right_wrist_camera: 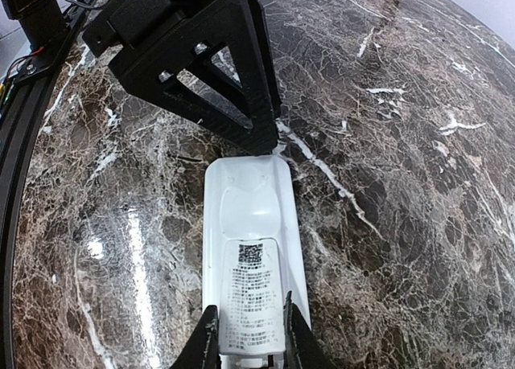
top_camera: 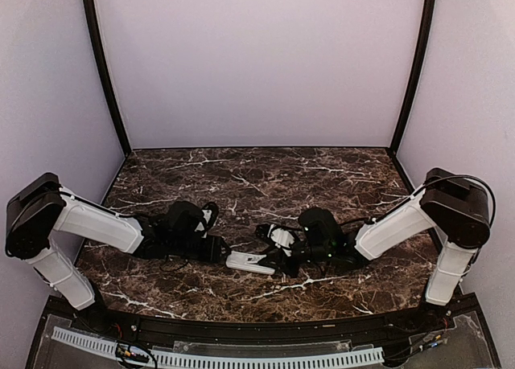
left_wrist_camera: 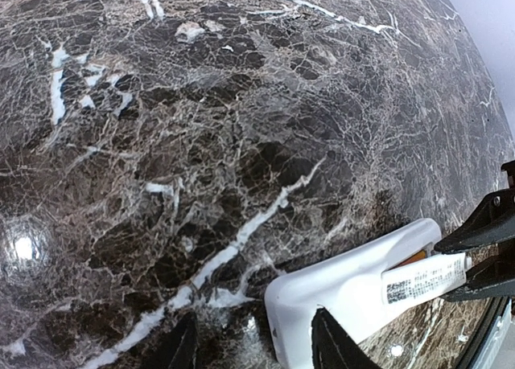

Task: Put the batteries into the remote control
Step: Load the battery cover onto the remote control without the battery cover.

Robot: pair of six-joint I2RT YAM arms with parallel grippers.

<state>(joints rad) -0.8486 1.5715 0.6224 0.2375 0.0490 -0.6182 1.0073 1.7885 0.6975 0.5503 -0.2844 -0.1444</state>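
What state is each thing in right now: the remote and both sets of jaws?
Remote: lying flat on the table, back up, printed label showing.
Right gripper: jaws shut on the label end of the remote.
Left gripper: jaws open, set around the remote's other end, one finger clear of its side.

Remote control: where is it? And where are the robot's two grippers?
remote control [right_wrist_camera: 253,212]: right wrist view, middle of its plain white back.
right gripper [right_wrist_camera: 249,341]: right wrist view, midway between its fingertips, at the remote's near end.
left gripper [left_wrist_camera: 257,346]: left wrist view, midway between its fingertips, at the remote's rounded end.
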